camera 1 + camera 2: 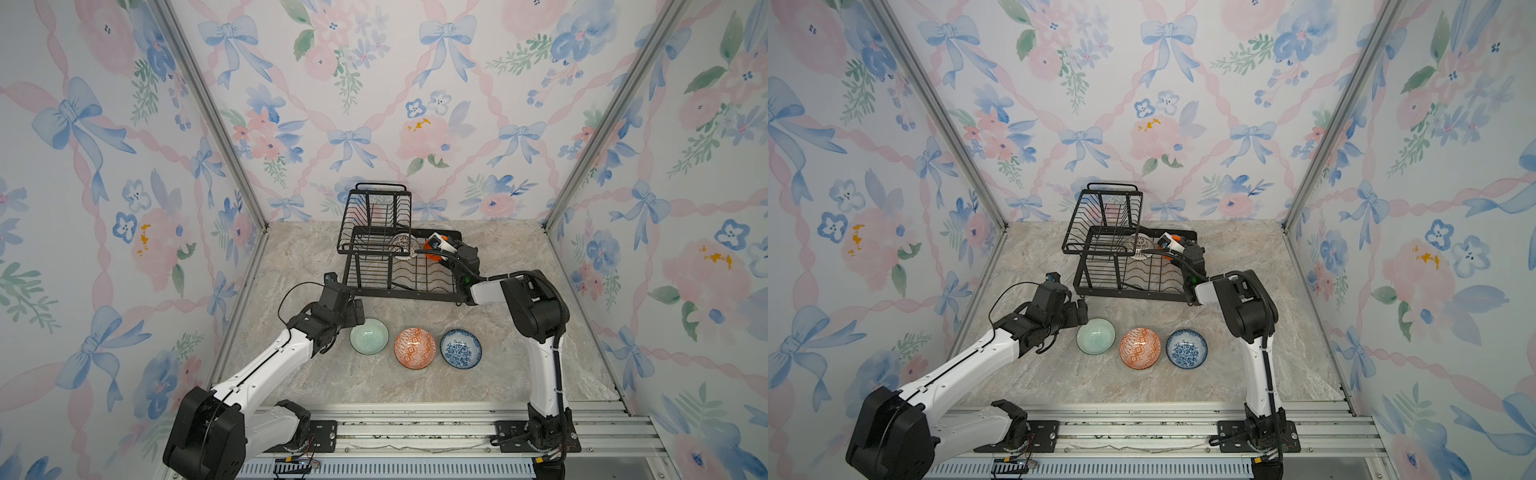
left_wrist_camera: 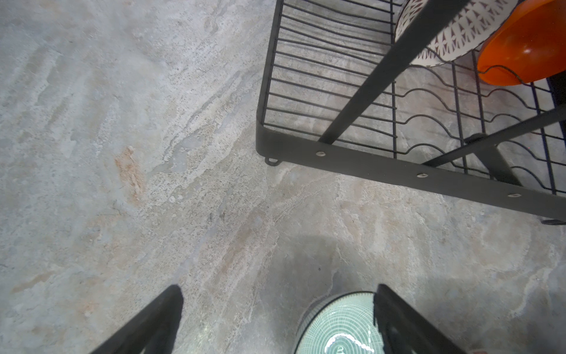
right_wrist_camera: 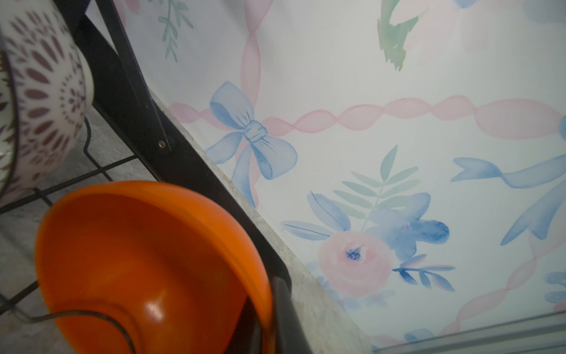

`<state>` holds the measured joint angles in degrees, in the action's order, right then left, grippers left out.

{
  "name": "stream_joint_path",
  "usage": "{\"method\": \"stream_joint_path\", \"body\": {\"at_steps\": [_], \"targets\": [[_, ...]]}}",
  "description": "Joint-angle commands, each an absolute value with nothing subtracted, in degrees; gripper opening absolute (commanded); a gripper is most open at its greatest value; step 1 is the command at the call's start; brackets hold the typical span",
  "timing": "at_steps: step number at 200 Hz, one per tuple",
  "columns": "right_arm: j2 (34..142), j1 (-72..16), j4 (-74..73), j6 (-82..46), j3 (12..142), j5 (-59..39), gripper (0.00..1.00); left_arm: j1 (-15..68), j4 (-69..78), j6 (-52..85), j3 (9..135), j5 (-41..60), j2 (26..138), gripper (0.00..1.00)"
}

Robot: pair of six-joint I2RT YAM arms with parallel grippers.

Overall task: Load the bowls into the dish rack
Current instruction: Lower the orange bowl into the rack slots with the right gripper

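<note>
The black wire dish rack [image 1: 407,293] [image 1: 1133,295] stands at the back of the stone table. On its lower tray a white bowl with brown lattice [image 1: 402,246] [image 2: 453,33] [image 3: 39,107] stands on edge, next to a plain orange bowl [image 1: 433,255] [image 2: 526,46] [image 3: 137,260]. My right gripper [image 1: 436,247] [image 3: 266,312] is shut on the orange bowl's rim. In front of the rack a pale mint bowl [image 1: 369,336] [image 2: 337,328], an orange-white geometric bowl [image 1: 414,348] and a blue-white floral bowl [image 1: 460,348] sit in a row. My left gripper [image 1: 359,318] [image 2: 278,294] is open, one finger over the mint bowl's rim.
The rack's raised upper basket [image 1: 376,208] with its handle hangs over the tray's left part. Wallpapered walls close in the table on three sides. An aluminium rail [image 1: 415,428] carrying both arm bases runs along the front edge.
</note>
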<state>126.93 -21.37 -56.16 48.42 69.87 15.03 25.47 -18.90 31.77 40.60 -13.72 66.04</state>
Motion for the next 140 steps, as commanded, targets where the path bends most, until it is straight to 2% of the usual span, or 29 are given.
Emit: {"method": "stream_joint_path", "body": {"at_steps": [1, 77, 100, 123, 140], "targets": [[123.9, -21.2, -56.8, 47.1, 69.1, 14.8, 0.13, 25.1, -18.8, 32.3, 39.5, -13.0, 65.1, 0.98], [122.6, -21.2, -56.2, 46.9, 68.6, 14.6, 0.22, 25.1, -18.8, 32.4, 38.9, -12.9, 63.7, 0.98], [122.1, -21.1, -55.7, 46.8, 68.6, 14.3, 0.35, 25.1, -18.8, 32.6, 38.7, -12.9, 63.4, 0.98], [121.6, -21.1, -56.1, 46.5, 68.1, 14.2, 0.58, 25.1, -18.9, 32.4, 38.5, -13.4, 62.8, 0.98], [121.2, -21.1, -55.9, 46.2, 67.8, 13.9, 0.71, 25.1, -18.9, 32.4, 38.3, -13.3, 62.3, 0.98]]}}
